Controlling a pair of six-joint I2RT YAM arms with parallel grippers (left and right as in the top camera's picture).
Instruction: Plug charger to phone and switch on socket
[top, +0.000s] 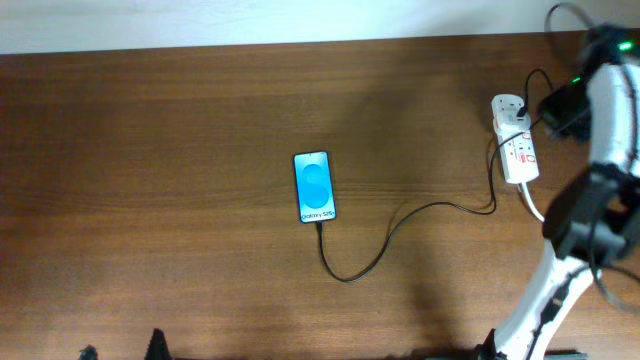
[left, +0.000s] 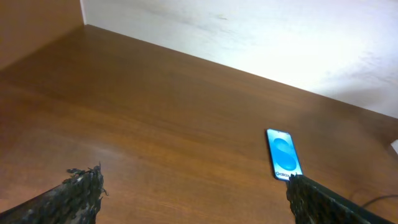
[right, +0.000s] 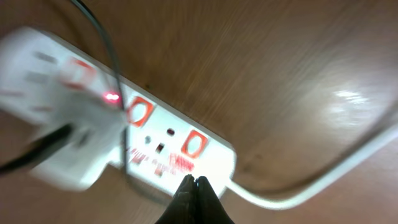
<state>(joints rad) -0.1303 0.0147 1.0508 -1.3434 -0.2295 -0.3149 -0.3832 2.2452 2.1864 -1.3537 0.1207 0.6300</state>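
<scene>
Overhead, the phone (top: 314, 187) is lying flat near the middle of the desk (top: 150, 150), screen up and glowing blue. The charger (top: 400, 225) is meeting the phone's near short edge with its plug tip, though how deeply the tip is sitting cannot be told. From there the thin black cable is looping toward the robot's side, then curving right and climbing to the socket (top: 515, 140), which is lying well apart from the phone at the desk's far right. In the right wrist view the socket (right: 155, 134) is filling the left part of the frame. A blurred white adapter (right: 68, 143) is sitting in the middle outlet, and a small red light (right: 112, 96) is glowing just beside it. The neighbouring outlet, between two red-framed switches (right: 139, 112), is showing bare holes. A thick white cord (right: 323, 180) is leaving the strip's other end and curving away across the wood. The right fingers (right: 194, 186) are clenched tip to tip and grasping nothing. They are pointing at the strip's long edge just beside the switch nearest the cord, but they are hovering clear of it. Overhead, the right arm (top: 612, 110) is reaching in beside the socket. In the left wrist view the left fingers (left: 196, 193) are spread wide and released, hanging over bare wood, with the phone (left: 283, 154) lying just beyond one fingertip.
</scene>
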